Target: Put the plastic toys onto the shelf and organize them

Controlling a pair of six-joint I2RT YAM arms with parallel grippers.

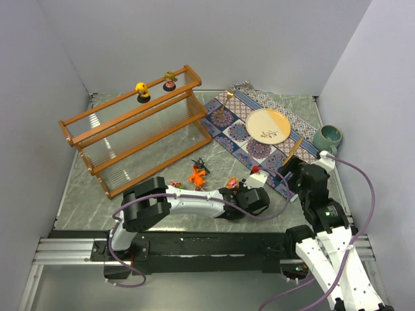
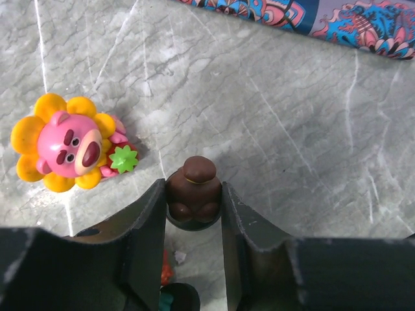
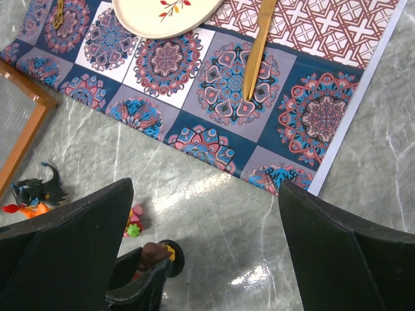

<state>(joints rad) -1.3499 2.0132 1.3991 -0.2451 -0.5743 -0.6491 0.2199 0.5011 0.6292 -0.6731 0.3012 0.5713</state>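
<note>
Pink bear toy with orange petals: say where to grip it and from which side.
Come down from above and pinch the pink bear toy across its orange petal ring, avoiding the green star side. It seems to lie face up, leaving only the ring's edges exposed.

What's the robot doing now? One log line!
left gripper: shut on brown-haired doll, doll on table | right gripper: open, above table | shelf: yellow toy, another toy on top tier
</note>
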